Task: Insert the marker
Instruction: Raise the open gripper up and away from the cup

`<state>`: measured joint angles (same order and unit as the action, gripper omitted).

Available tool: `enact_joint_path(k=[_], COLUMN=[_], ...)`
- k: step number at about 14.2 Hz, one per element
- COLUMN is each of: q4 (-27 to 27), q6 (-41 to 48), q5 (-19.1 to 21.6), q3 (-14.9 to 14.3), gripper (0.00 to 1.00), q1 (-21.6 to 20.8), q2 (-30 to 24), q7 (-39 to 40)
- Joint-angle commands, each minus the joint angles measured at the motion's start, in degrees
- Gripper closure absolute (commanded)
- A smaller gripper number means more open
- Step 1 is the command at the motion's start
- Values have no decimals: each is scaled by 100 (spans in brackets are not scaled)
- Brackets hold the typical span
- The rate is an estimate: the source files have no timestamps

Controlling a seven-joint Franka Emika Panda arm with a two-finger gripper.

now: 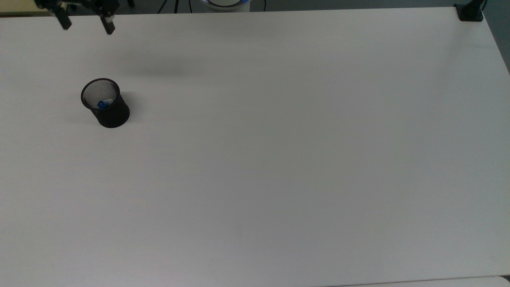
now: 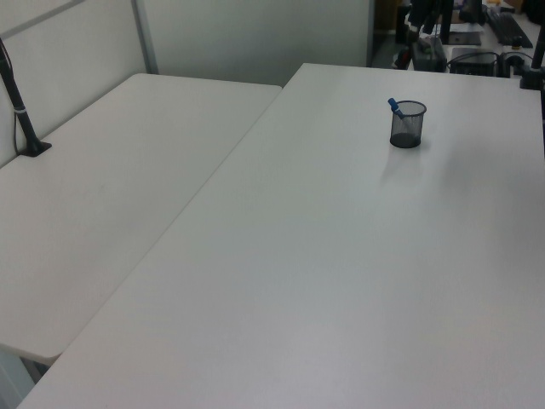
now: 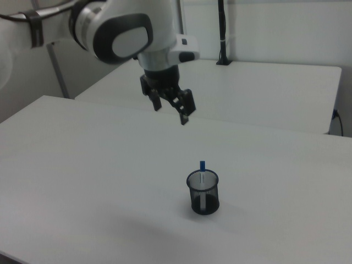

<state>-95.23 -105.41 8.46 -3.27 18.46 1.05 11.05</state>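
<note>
Marker (image 3: pixel 202 175) stands leaning inside the mesh cup (image 3: pixel 203 193) on the worktop (image 1: pixel 279 159), insertion apparently complete; the tool (image 3: pixel 172 109), fingers spread and empty, hangs well above.

This is a lab or office-like test room. Two plain white tables (image 2: pixel 281 256) stand side by side, edges almost touching, before pale partition walls (image 2: pixel 247 34). A black camera post (image 2: pixel 21 111) is clamped at the far edge of the second table (another clamp (image 1: pixel 470 12) sits at the top view's top right corner). Beyond the table's far edge, cables and equipment (image 2: pixel 477 43) crowd a desk.
</note>
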Motion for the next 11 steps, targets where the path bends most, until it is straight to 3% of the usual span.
enact_joint_path(k=[1, 4, 8, 11], q4=[513, 540, 488, 312], q6=[864, 865, 856, 803], q5=[331, 183, -932, -1486], q3=[63, 143, 107, 107], gripper=[0, 0, 0, 0], q1=[-201, -745, -1501, -1775], q2=[-34, -69, -96, -43], q7=[-1225, -2008, -2089, -1809])
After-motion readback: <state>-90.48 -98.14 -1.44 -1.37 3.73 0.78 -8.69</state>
